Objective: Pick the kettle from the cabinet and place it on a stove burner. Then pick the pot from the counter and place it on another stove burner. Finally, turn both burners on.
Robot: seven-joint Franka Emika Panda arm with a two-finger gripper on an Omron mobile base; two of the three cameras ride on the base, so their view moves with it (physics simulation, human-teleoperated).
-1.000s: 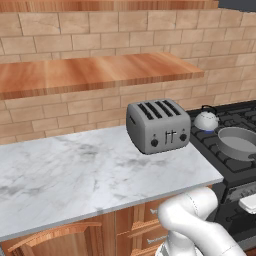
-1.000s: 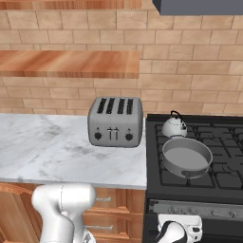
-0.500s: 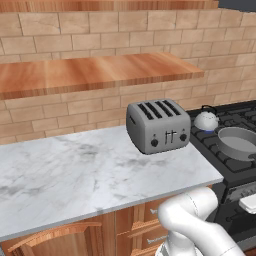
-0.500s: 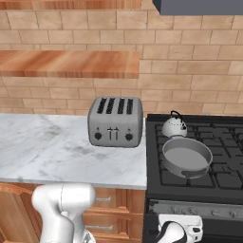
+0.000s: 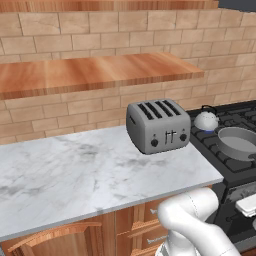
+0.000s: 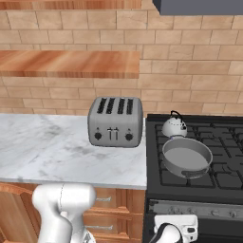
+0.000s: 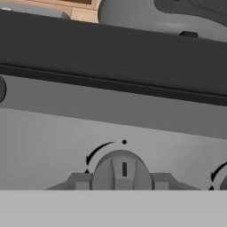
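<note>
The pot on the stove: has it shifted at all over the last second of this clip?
No. The pot sits just in front of the kettle and right of the toaster, as before.

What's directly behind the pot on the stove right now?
The kettle sits just behind the pot, on the rear grate of the cooktop. The pot's rim covers the kettle's base in the right view, but in the left view a blue burner flame shows under it.

A round grey stove knob sat between the two pincer fingertips on the grey control panel, below the black cooktop edge.
</note>
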